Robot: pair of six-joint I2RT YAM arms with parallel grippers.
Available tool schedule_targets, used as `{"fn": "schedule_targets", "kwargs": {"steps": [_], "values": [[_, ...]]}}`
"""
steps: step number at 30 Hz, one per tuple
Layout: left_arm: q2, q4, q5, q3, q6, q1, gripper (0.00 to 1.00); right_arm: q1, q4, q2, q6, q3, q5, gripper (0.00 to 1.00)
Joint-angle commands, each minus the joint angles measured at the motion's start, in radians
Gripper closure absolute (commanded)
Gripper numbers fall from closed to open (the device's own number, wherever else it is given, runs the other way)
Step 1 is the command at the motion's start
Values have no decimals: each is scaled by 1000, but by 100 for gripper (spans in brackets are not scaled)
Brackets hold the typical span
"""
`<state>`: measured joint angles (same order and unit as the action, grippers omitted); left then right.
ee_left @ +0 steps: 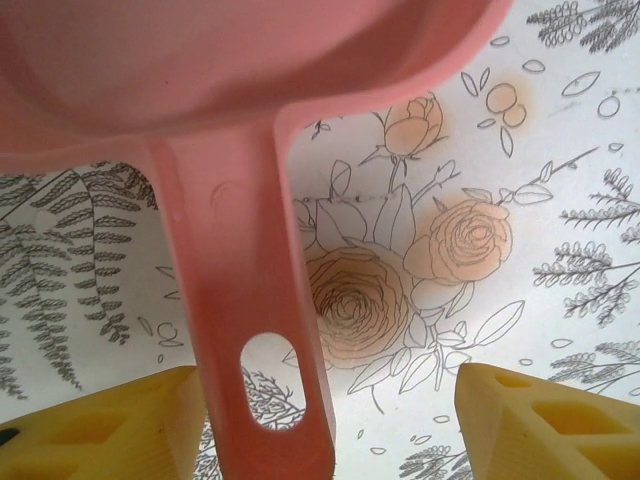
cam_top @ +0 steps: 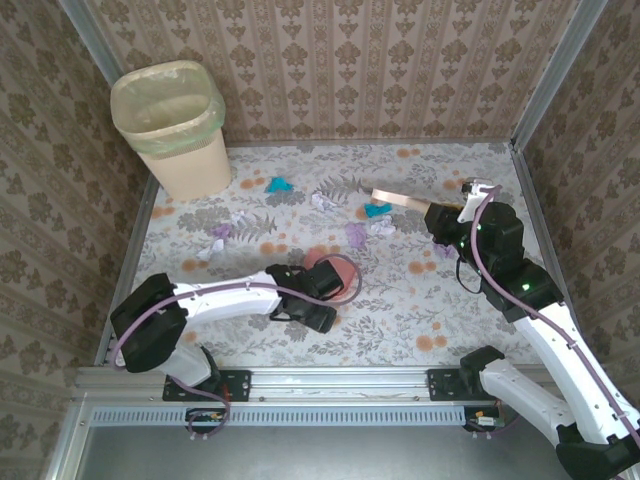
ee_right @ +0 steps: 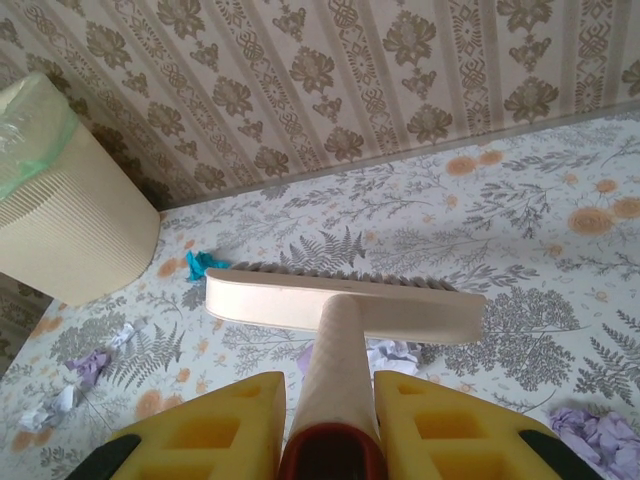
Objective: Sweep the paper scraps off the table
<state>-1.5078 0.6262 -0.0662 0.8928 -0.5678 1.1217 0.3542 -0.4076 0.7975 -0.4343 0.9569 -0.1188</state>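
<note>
L gripper [ee_left: 328, 385] jaws apart, pink plastic dustpan [ee_left: 235, 300] loose between them on floral-cloth table [cam_top: 400, 310]. R gripper [ee_right: 330, 400] clamps cream plastic brush [ee_right: 345, 305]. Crumpled paper scraps [cam_top: 377, 210] lie mid-table. I judge next: sweep scraps panward.

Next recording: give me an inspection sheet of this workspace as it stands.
Surface: table, floral cloth, flat.
Job's things: paper scraps, teal, lilac and white, scattered mid-table; brush; pink dustpan.
Clutter: nothing seen.
Pincers: left pincer open astride the dustpan handle; right pincer shut on brush.
Cables: purple cable along each arm.
Surroundings: lined bin in far-left corner; patterned walls; aluminium rails.
</note>
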Motion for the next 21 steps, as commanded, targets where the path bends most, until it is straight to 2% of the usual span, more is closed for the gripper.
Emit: {"fn": "schedule_targets", "kwargs": {"steps": [1, 7, 21], "values": [[10, 31, -149, -4, -9, 37, 33, 5, 60, -18, -22, 7, 15, 100], [30, -52, -164, -58, -44, 50, 44, 6, 60, -18, -21, 5, 16, 100], [50, -157, -202, -136, -86, 61, 52, 6, 64, -14, -24, 2, 19, 100]]}}
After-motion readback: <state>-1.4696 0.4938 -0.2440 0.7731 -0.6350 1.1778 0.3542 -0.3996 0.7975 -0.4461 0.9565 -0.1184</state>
